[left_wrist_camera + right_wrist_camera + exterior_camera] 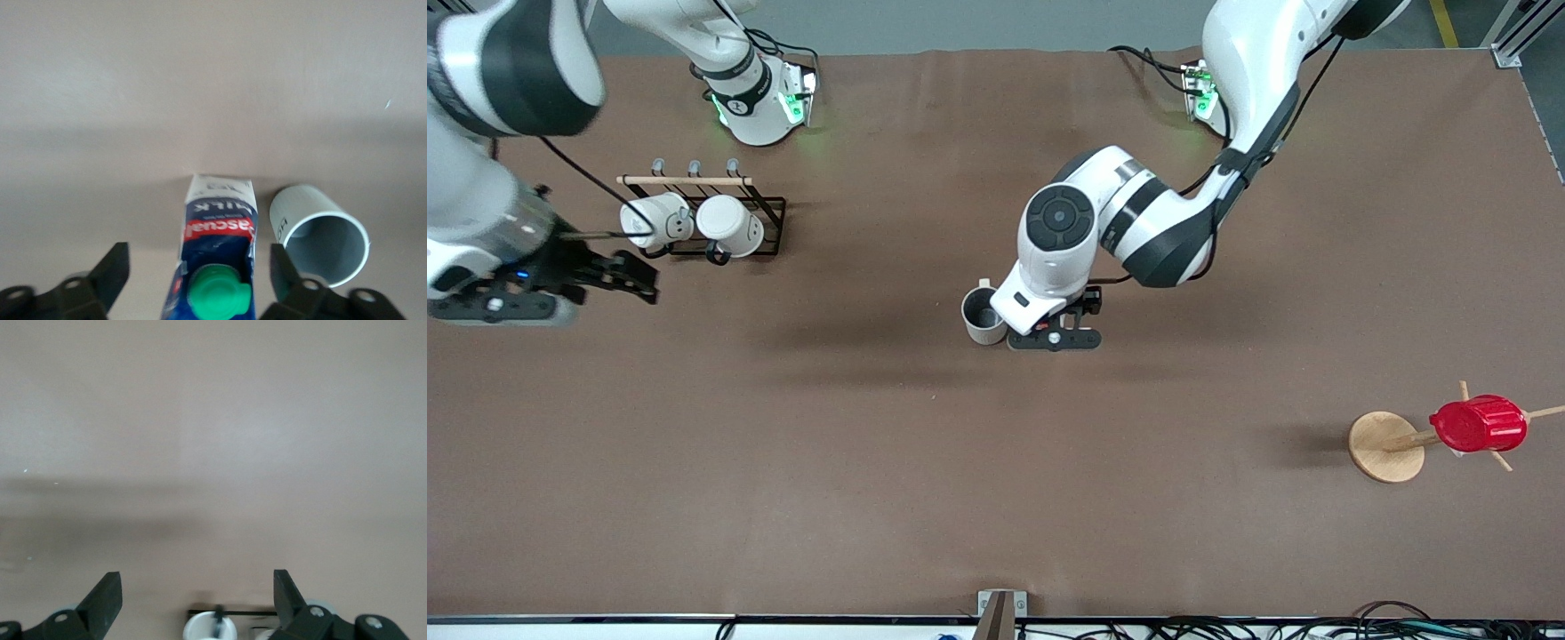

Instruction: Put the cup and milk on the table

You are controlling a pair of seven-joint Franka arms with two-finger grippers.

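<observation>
Red ribbed cup (1478, 424): lower right of the front frame, on a wooden stand (1385, 447), not involved.
Milk (217, 257): stands on the table (871, 462) at frame centre, between the spread fingers of the left gripper (197, 277), not gripped.
Cup (983, 316): upright, just beside the milk.
Right gripper (197, 600): fingers apart, empty, over the table near the white mugs (694, 222) at the left of the frame; this arm is moving.
Risk: on lifting away, a finger can catch the tall carton or push the cup, so one tips over.

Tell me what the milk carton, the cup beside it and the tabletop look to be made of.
Milk carton: printed coated paperboard, folded edges, with a green plastic-looking cap.
Cup: likely glazed ceramic; smooth matte beige-grey wall, darker inside.
Table: covered in a plain brown matte sheet, maybe paper or felt; no gloss.
</observation>
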